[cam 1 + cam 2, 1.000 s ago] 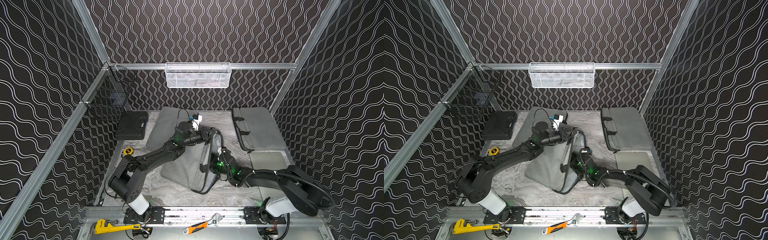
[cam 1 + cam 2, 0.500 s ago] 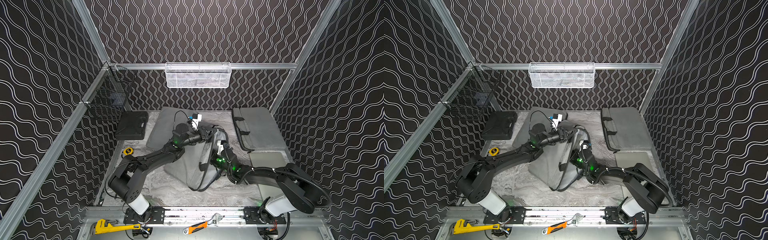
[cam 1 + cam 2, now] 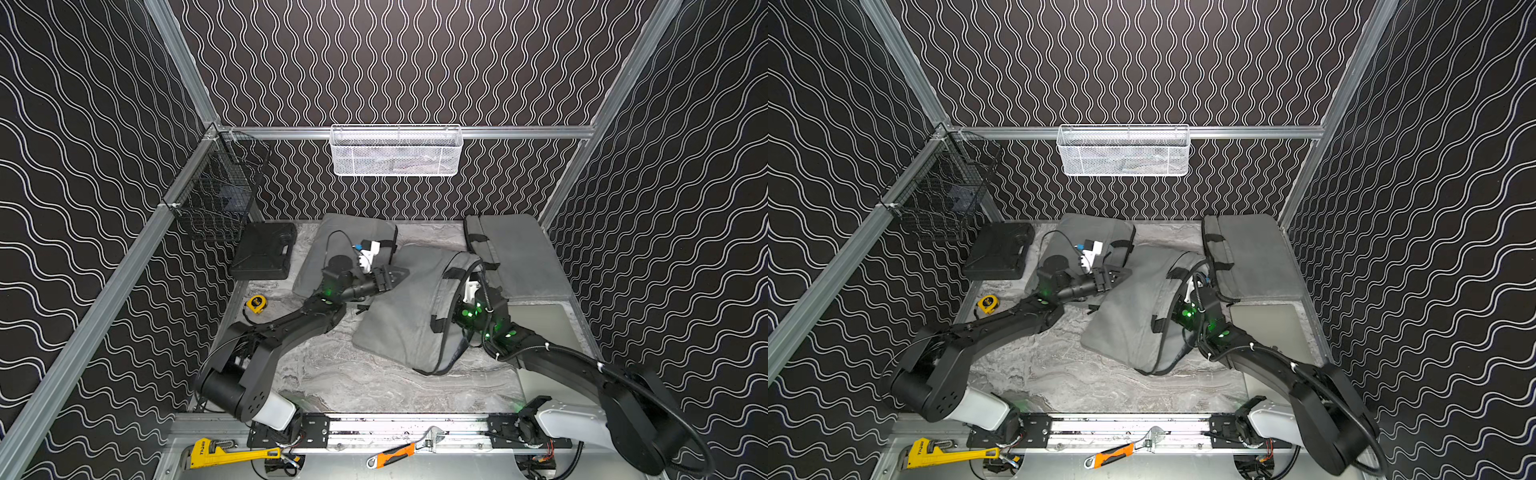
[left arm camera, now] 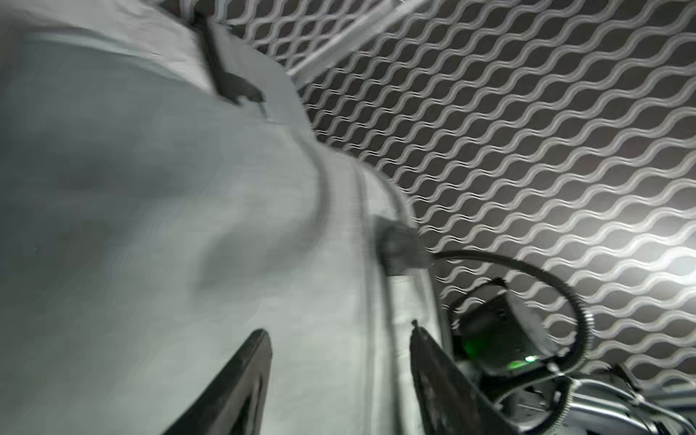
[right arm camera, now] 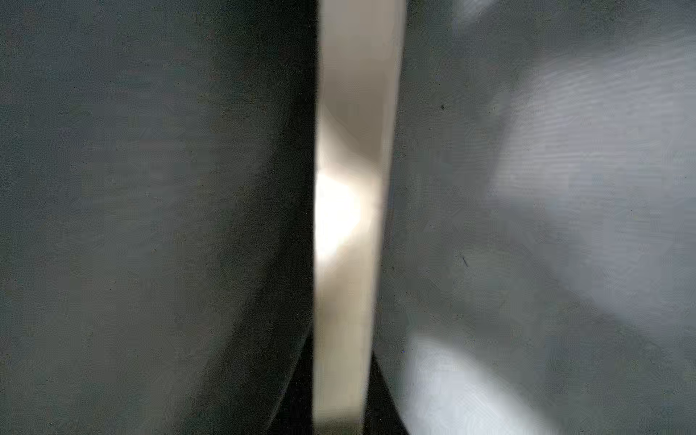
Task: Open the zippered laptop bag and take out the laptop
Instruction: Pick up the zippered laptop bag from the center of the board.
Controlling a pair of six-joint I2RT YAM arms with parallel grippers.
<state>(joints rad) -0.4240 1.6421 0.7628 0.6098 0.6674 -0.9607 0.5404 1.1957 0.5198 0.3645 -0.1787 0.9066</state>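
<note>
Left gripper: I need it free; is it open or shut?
Open: left gripper fingers stand wide apart against the grey bag.

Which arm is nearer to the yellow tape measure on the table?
Left. The left arm passes close beside the tape measure; the right arm lies on the other side of the middle grey bag.

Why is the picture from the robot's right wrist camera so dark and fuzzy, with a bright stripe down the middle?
Right wrist view: the lens sits so close to grey fabric that it is out of focus; the pale stripe glares, too blurred to identify. Left wrist view: the laptop bag is smeared, with glare on the wall. Both top views: sharp.
</note>
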